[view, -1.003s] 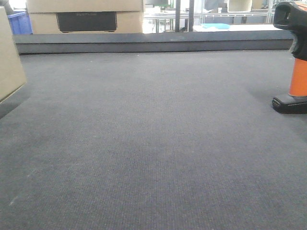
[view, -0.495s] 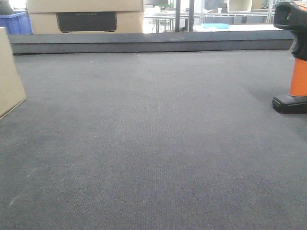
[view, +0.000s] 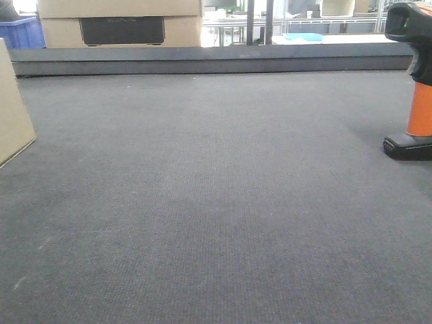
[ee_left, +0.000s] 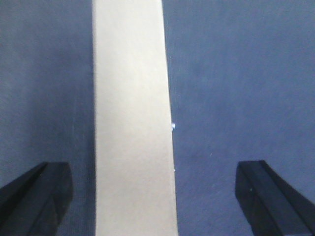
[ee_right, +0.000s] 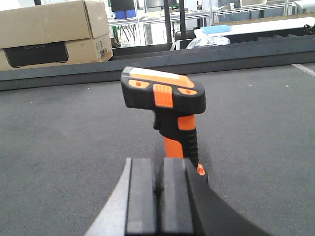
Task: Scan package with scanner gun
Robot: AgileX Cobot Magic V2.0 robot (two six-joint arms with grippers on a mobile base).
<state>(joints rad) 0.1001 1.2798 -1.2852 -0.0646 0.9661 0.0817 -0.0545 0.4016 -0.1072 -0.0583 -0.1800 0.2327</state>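
The package point(view: 12, 108) is a plain tan cardboard box at the far left edge of the front view, resting on the grey mat. In the left wrist view its narrow tan face point(ee_left: 133, 123) runs up the middle. My left gripper point(ee_left: 152, 169) is open wide around it, with both black fingertips point(ee_left: 34, 196) clear of its sides. No label shows. The scanner gun point(view: 418, 101) stands upright at the far right, with a black head, orange handle and black base. My right gripper point(ee_right: 160, 191) is shut and empty, just in front of the scanner gun point(ee_right: 165, 96).
A larger cardboard box with a dark panel point(view: 121, 23) stands beyond the raised dark back edge point(view: 216, 61) of the mat. A blue bin point(view: 27, 30) sits to its left. Shelving and tables lie farther back.
The package has dropped lower at the left of the front view and the shadow under it has gone. It has barely moved in the last half second. The scanner gun has not moved.
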